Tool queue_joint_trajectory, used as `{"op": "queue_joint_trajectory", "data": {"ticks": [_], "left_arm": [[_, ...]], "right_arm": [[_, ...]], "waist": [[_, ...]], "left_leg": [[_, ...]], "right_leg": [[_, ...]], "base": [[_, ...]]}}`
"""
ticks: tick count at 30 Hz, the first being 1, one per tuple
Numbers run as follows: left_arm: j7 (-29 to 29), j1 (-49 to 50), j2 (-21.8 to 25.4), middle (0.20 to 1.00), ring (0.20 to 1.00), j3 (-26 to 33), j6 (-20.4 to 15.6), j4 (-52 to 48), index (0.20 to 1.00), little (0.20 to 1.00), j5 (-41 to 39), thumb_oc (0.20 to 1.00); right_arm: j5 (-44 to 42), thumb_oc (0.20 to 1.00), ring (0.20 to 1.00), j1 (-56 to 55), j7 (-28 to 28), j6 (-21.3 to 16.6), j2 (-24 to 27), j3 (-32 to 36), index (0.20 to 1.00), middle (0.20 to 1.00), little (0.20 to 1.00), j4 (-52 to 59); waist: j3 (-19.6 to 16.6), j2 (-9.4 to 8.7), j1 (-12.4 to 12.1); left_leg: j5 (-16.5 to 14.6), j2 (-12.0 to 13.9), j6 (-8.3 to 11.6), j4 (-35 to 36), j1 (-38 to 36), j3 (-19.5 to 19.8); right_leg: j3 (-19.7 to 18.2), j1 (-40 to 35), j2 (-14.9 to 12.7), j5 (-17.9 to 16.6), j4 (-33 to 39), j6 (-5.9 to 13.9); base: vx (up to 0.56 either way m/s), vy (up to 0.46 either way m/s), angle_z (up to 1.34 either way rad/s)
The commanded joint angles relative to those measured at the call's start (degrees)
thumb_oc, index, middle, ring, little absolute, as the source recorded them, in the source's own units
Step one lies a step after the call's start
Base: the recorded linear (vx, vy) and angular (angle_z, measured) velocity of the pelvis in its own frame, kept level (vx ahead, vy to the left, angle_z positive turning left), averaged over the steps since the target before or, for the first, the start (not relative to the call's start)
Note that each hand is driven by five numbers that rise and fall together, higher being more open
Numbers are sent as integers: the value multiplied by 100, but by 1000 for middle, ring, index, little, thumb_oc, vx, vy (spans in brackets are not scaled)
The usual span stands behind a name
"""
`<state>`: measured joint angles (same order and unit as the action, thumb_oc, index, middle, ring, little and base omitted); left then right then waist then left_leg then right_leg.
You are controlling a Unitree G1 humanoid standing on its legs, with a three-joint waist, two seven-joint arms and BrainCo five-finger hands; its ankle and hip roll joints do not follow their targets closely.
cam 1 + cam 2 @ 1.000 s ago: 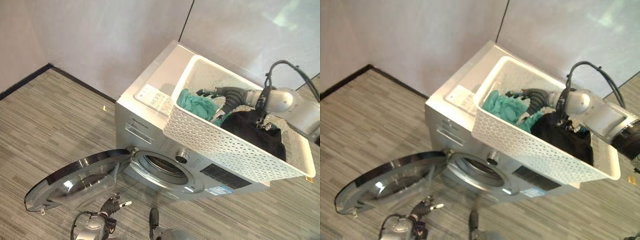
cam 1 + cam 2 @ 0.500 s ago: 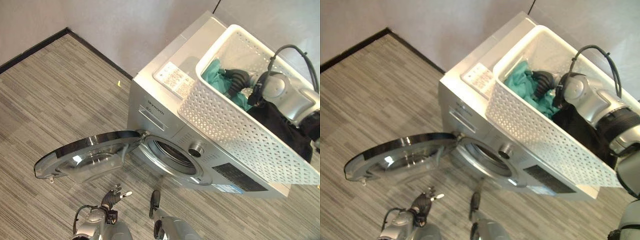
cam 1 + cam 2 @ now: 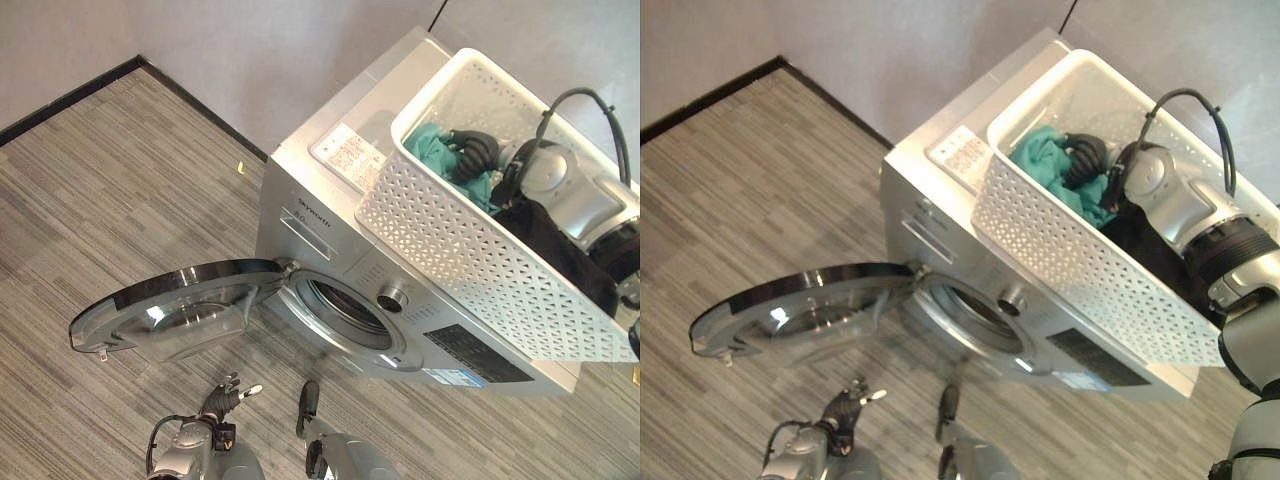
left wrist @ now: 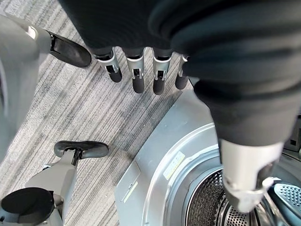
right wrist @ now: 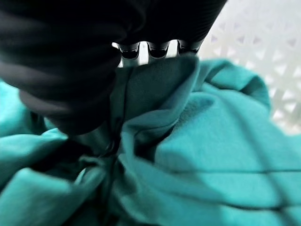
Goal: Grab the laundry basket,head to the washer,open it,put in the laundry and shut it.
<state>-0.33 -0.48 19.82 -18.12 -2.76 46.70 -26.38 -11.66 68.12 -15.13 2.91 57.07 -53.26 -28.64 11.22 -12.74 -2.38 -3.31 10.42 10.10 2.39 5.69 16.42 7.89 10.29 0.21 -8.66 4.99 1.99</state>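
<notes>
Left: door [image 3: 175,310] of the washer [image 3: 330,215] swung wide open, drum opening [image 3: 345,313] exposed. Below it, the left hand [image 3: 228,393] hangs low over the floor [image 3: 110,180], its fingers [image 4: 136,77] straight and apart, holding nothing. Right: white basket [image 3: 470,250] resting on the washer's top. Inside it, teal cloth [image 3: 1045,160] beside black cloth [image 3: 555,255]. The right hand [image 3: 1085,155] is buried in the teal cloth, which is bunched against its fingers [image 5: 148,49] and thumb; a closed grasp cannot be confirmed.
</notes>
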Motion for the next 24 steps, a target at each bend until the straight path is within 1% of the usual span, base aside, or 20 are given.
{"op": "queue_joint_trajectory", "data": {"ticks": [1,2,3,4,5,6,7,8,9,10,11,12,13,14,15,16,18,19,24], "left_arm": [[2,-178,-38,1000,1000,-5,-111,233,1000,1000,211,1000],[2,-178,-36,1000,1000,-8,-112,233,1000,1000,211,1000],[-9,-119,-73,1000,1000,48,-106,215,1000,1000,264,1000],[-26,-79,-139,1000,1000,79,-109,205,1000,1000,287,1000],[-34,-49,-153,1000,1000,78,-111,181,1000,1000,303,1000],[-34,-49,-152,1000,1000,77,-111,181,1000,1000,303,1000],[-46,18,-221,1000,1000,92,-108,133,1000,1000,340,1000],[-46,19,-209,1000,1000,82,-107,132,1000,1000,340,1000],[-61,60,-236,1000,1000,91,-105,82,1000,1000,345,1000],[-69,83,-246,1000,1000,89,-101,75,1000,1000,364,1000],[-64,105,-263,1000,1000,81,-93,93,1000,1000,380,1000],[-49,136,-276,1000,1000,102,-80,91,1000,1000,416,1000],[-24,141,-304,1000,1000,85,-88,129,1000,1000,430,1000],[-24,145,-322,1000,1000,69,-80,117,1000,1000,431,1000],[-24,146,-320,1000,1000,68,-80,116,1000,1000,431,1000],[-22,201,-316,1000,1000,23,-74,85,1000,1000,465,1000],[-29,206,-329,1000,1000,13,-68,72,1000,1000,478,1000],[-11,195,-336,1000,1000,-11,-72,100,1000,1000,473,1000],[71,166,-323,1000,1000,-77,-87,87,1000,1000,525,1000]], "right_arm": [[-354,200,200,-308,224,-173,106,127,200,200,200,107],[-352,200,200,-318,225,-171,109,136,200,200,200,113],[-412,200,200,-581,343,-227,332,528,200,200,200,340],[-467,200,200,-820,594,-344,548,1054,200,200,200,496],[-470,200,200,-956,701,-386,645,1345,200,200,200,588],[-469,200,200,-961,701,-386,646,1349,200,200,200,590],[-490,200,200,-1178,987,-474,792,1956,200,200,200,716],[-485,200,200,-1219,987,-469,797,1994,200,200,200,733],[-428,200,200,-1243,1179,-503,863,2265,200,200,200,780],[-362,200,200,-1306,1253,-508,865,2427,200,200,200,826],[-225,200,200,-1333,1399,-511,894,2655,200,200,200,908],[132,200,200,-1177,1639,-495,956,2828,200,200,200,885],[171,200,200,-1104,1779,-526,917,2931,200,200,200,877],[189,200,200,-1087,1846,-541,879,3024,200,200,200,833],[190,200,200,-1093,1846,-541,879,3030,200,200,200,835],[288,200,200,-894,2011,-506,881,3061,200,200,200,642],[355,200,200,-758,2046,-473,871,2991,200,200,200,536],[315,200,200,-617,2158,-482,835,2992,200,200,200,409],[269,200,200,-133,2425,-471,583,2905,200,200,200,-26]], "waist": [[-189,17,-144],[-185,16,-152],[-311,41,-113],[-436,115,-43],[-484,134,-38],[-483,132,-41],[-605,217,16],[-602,209,4],[-677,261,34],[-707,290,39],[-765,329,54],[-858,392,71],[-890,430,84],[-927,420,84],[-926,418,80],[-979,460,70],[-1003,482,66],[-1020,501,75],[-1086,548,83]], "left_leg": [[-99,94,-496,256,-614,-644],[-101,95,-496,257,-621,-648],[-163,86,-504,261,-740,-698],[-217,78,-515,261,-844,-729],[-248,74,-521,261,-904,-740],[-249,74,-521,261,-905,-741],[-305,50,-546,259,-992,-742],[-307,52,-546,259,-999,-744],[-339,31,-567,260,-1050,-752],[-359,28,-576,257,-1079,-759],[-393,18,-593,258,-1138,-792],[-438,-17,-626,254,-1221,-814],[-469,-37,-645,250,-1274,-841],[-449,-106,-665,234,-1272,-843],[-450,-106,-665,234,-1274,-846],[-482,-147,-693,211,-1316,-859],[-491,-160,-705,214,-1348,-877],[-494,-184,-714,215,-1363,-879],[-496,-267,-753,223,-1400,-900]], "right_leg": [[-349,270,-294,548,-323,438],[-351,266,-292,548,-323,438],[-388,184,-281,585,-336,449],[-406,102,-302,622,-354,455],[-411,56,-307,630,-351,458],[-412,55,-307,630,-351,458],[-437,-16,-326,649,-360,467],[-437,-22,-324,650,-359,466],[-445,-55,-342,651,-358,473],[-459,-79,-350,653,-359,472],[-480,-122,-364,649,-350,477],[-516,-166,-386,645,-354,484],[-541,-185,-399,642,-361,486],[-580,-175,-449,602,-363,494],[-583,-176,-450,602,-363,495],[-619,-201,-479,588,-377,501],[-643,-219,-491,579,-374,504],[-650,-222,-504,565,-379,511],[-672,-242,-563,519,-392,529]], "base": [[33,25,-2],[76,46,-15],[79,58,-19],[89,69,-17],[46,48,-5],[53,42,-3],[43,31,-5],[56,50,-3],[17,31,1],[30,58,-1],[25,77,-14],[24,88,-26],[-12,78,-25],[-20,41,-20],[-20,51,-15],[0,45,-16],[-6,37,-13],[-24,27,-6],[-37,38,0]]}}
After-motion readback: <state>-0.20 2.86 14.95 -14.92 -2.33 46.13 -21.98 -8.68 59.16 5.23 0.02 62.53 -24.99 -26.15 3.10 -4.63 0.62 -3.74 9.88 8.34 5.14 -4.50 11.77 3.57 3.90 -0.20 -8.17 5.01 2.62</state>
